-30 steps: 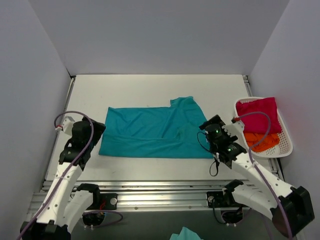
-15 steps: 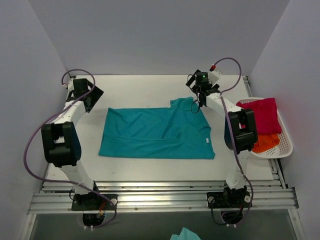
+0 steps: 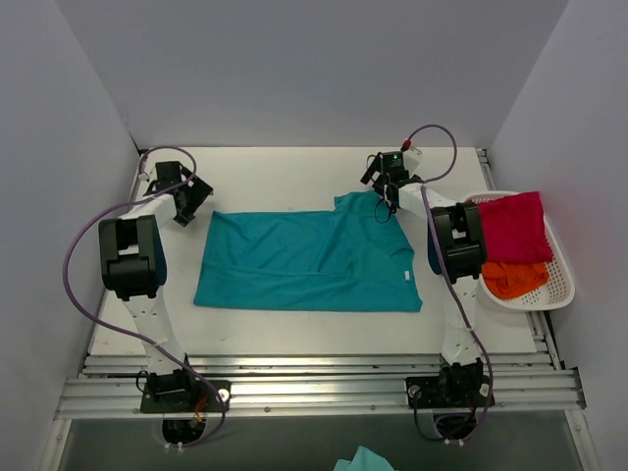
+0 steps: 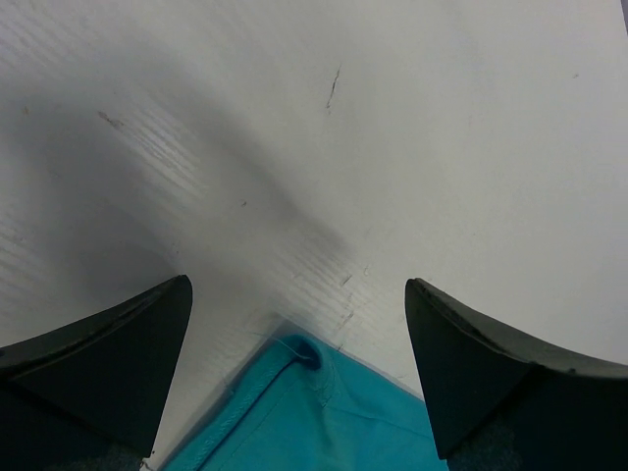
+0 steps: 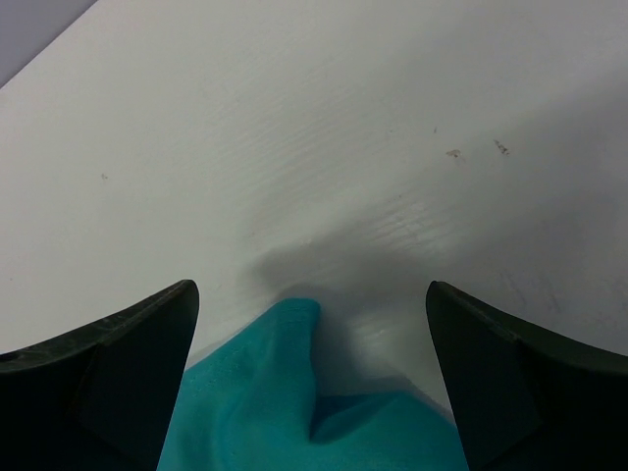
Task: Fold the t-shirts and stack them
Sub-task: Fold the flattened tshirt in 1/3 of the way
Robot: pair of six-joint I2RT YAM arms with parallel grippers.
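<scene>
Teal t-shirt lies spread across the middle of the bench, with the left hand and right hand at its two far corners. The crimson t-shirt and orange t-shirt sit in the white basket at right. From the left wrist, released fingers stand wide apart astride the hem corner. From the right wrist, equally open, empty fingers frame the raised sleeve tip. A clean fold likely calls for both hands dropping low, pinching each corner squarely and lifting together to keep the cloth taut.
</scene>
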